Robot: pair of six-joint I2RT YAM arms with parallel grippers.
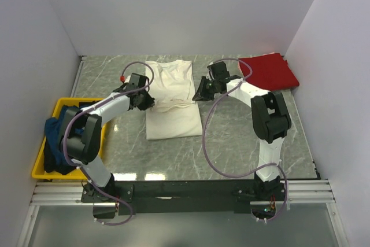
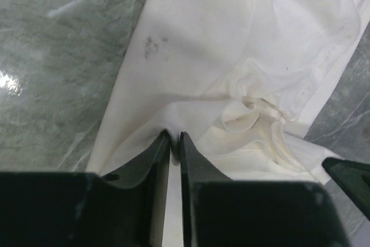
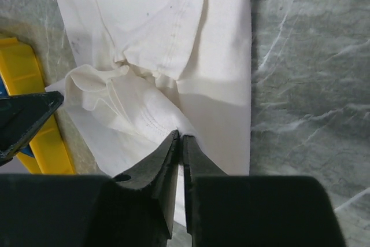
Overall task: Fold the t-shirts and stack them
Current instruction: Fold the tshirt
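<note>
Grey marbled table (image 1: 243, 137), enclosed by white walls (image 1: 173, 10). Left gripper (image 2: 173, 137) and right gripper (image 3: 180, 138) are both slightly open, each loosening on the cream-white t-shirt (image 1: 170, 117) at opposite side edges.

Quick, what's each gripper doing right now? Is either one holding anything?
Left gripper: slightly open, loosening on an edge of the cream-white t-shirt.
Right gripper: slightly open, loosening on the same t-shirt's other side.

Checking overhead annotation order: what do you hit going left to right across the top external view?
Yellow tray holding the dark blue t-shirt → left pincer → cream-white t-shirt → right pincer → red t-shirt.
</note>
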